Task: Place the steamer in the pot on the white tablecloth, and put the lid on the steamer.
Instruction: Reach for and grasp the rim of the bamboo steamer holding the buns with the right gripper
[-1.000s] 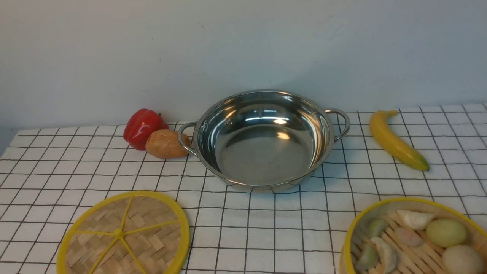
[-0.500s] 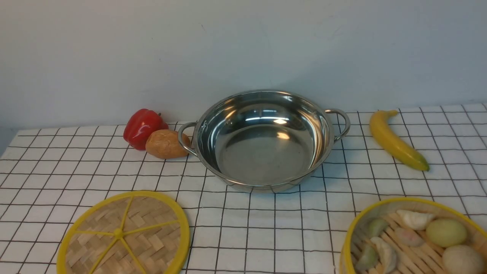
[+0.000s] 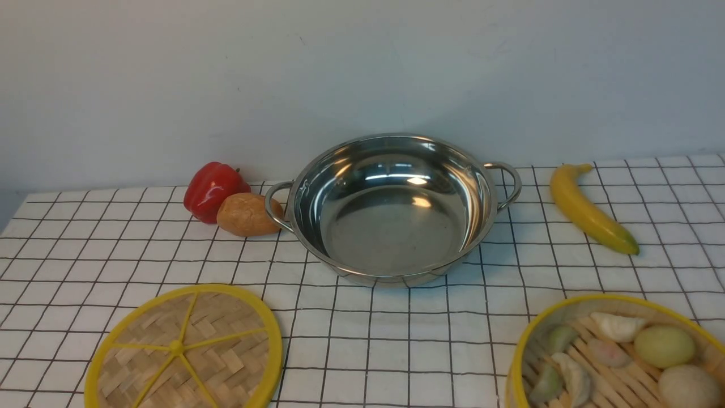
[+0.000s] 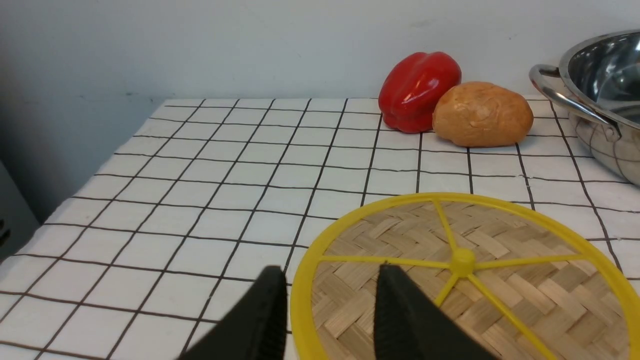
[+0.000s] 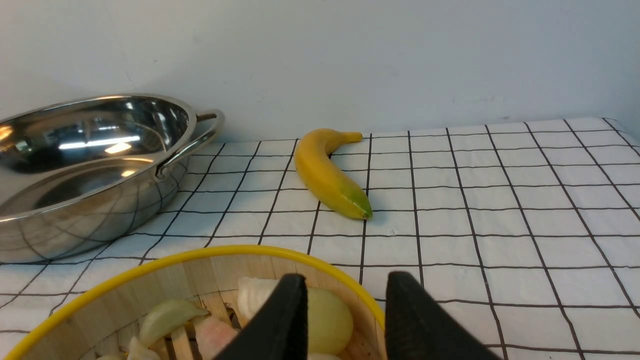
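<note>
Steamer (image 5: 200, 270): a round bamboo basket with a yellow rim. It stands on the white tablecloth (image 3: 396, 340), nearer to the robot than the pot (image 3: 396, 226), to the pot's right and well apart from it.
Load: pale dumplings and buns (image 3: 662, 345) lie loose on the slatted floor. They will probably roll if the basket tilts.
Handling: I judge it light and stiff. The thin bamboo wall could crack under a hard squeeze, and the smooth rim may be a little slippery.
Where to hold: the wall just under the yellow rim, one finger inside and one outside, keeping the basket level.
Right gripper (image 5: 346, 277): the jaws stand apart above the steamer, and they clamp nothing. It is still too high to grip.
Left gripper (image 4: 330, 272): the jaws stand apart well above the lid (image 3: 187, 351) and hold nothing.
Lid: it lies flat on the cloth, nearer to the robot than the pot, to the pot's left and well apart.
Pot: empty and upright. The steamer looks slightly narrower, so the fit is probably close, and the smooth metal may slide if bumped.
Neighbours: a red pepper (image 3: 212, 187) and a brown potato (image 3: 246, 214) touch each other just beside the pot's left handle. A banana (image 3: 589, 209) lies to the pot's right, apart from it.
Progress: no step is done; the steamer should go first, then the lid.
</note>
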Tool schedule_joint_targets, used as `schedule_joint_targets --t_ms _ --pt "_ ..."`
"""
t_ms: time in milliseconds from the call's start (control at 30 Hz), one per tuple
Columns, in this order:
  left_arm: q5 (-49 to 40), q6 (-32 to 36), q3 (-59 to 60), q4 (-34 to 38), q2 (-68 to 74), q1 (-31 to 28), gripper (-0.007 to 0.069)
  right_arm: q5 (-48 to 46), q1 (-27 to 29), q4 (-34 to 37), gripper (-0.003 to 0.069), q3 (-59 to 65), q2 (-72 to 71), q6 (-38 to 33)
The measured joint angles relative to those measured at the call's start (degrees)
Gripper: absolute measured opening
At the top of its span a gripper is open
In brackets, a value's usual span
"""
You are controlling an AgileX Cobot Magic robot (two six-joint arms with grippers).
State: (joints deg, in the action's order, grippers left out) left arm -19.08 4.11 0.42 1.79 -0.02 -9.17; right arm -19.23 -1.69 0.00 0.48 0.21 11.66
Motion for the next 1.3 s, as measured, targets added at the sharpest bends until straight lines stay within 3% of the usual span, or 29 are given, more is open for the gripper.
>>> schedule_joint_targets --t_ms 133,433,533,600,700,933,1000,1167,1300 --pt "1.3 -0.8 0.0 2.1 0.0 0.0 0.0243 0.0 0.0 0.0 0.0242 0.0 0.0 -0.1" --pt "18.2 -4.6 0.0 22.6 0.0 0.0 0.0243 0.0 0.0 0.0 0.0242 0.0 0.0 0.0" --pt "19.4 -4.6 -0.4 26.0 0.0 0.0 0.0243 0.0 0.0 0.0 0.0242 0.0 0.0 0.0" --pt "17.8 -4.6 -1.6 26.4 0.0 0.0 0.0243 0.0 0.0 0.0 0.0242 0.0 0.0 0.0" --pt "6.7 -2.7 -10.8 25.9 2.3 0.0 0.0243 0.0 0.0 0.0 0.0242 0.0 0.0 0.0" --pt "-28.8 4.3 -31.8 20.3 24.3 0.0 0.0243 0.0 0.0 0.0 0.0242 0.0 0.0 0.0" --pt "-31.7 6.2 -33.8 19.5 29.3 0.0 0.0243 0.0 0.0 0.0 0.0242 0.0 0.0 0.0" --pt "-34.3 19.7 -40.4 17.4 49.2 0.0 0.0243 0.0 0.0 0.0 0.0242 0.0 0.0 0.0" --pt "-30.7 39.3 -44.5 17.2 65.9 0.0 0.0243 0.0 0.0 0.0 0.0242 0.0 0.0 0.0"
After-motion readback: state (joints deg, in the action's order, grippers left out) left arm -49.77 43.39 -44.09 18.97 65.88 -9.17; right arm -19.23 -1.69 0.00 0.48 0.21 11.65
